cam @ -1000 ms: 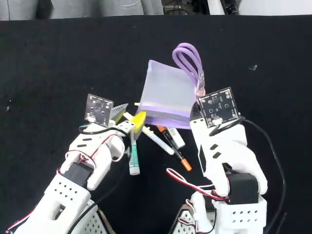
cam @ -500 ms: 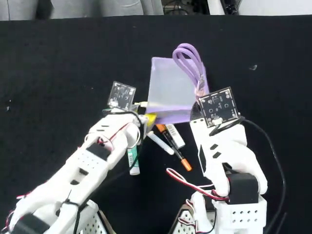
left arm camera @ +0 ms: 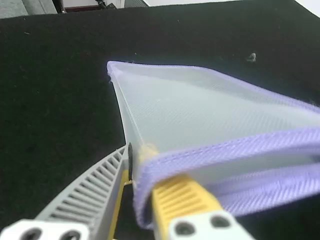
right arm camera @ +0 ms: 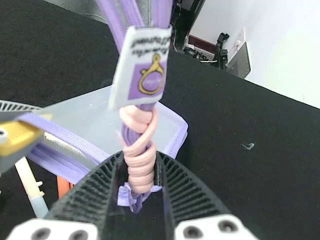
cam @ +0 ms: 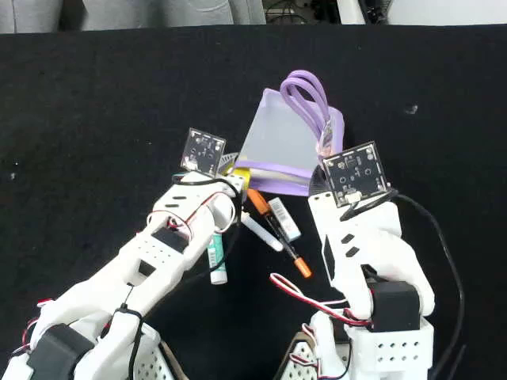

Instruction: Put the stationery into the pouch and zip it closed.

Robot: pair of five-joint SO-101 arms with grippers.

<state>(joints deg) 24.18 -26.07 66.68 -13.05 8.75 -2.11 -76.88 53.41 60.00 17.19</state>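
Note:
The translucent purple-trimmed pouch [cam: 283, 146] lies mid-table, held at both ends. My left gripper [cam: 238, 177] is shut on its zipper-edge corner; in the left wrist view the yellow finger [left arm camera: 186, 200] and grey finger [left arm camera: 90, 200] pinch the purple hem of the pouch [left arm camera: 200, 110]. My right gripper [cam: 323, 162] is shut on the pouch's purple strap [right arm camera: 131, 30] at its pink coil [right arm camera: 138, 170], below a paper tag [right arm camera: 142, 65]. An orange pen [cam: 279, 235], a white pen [cam: 260, 233], a white block with a barcode label and a green-labelled tube [cam: 217, 259] lie on the black table between the arms.
The strap loop [cam: 305, 96] points away toward the table's back. Black tabletop [cam: 95, 103] stretches open to the left, right and far side. In the right wrist view the left gripper's yellow finger [right arm camera: 15, 136] shows beside the pouch [right arm camera: 100, 120].
My left arm swung in from the left and closed on the pouch's edge corner. The pouch shifted right and its mouth edge tilted up. The right arm stayed put.

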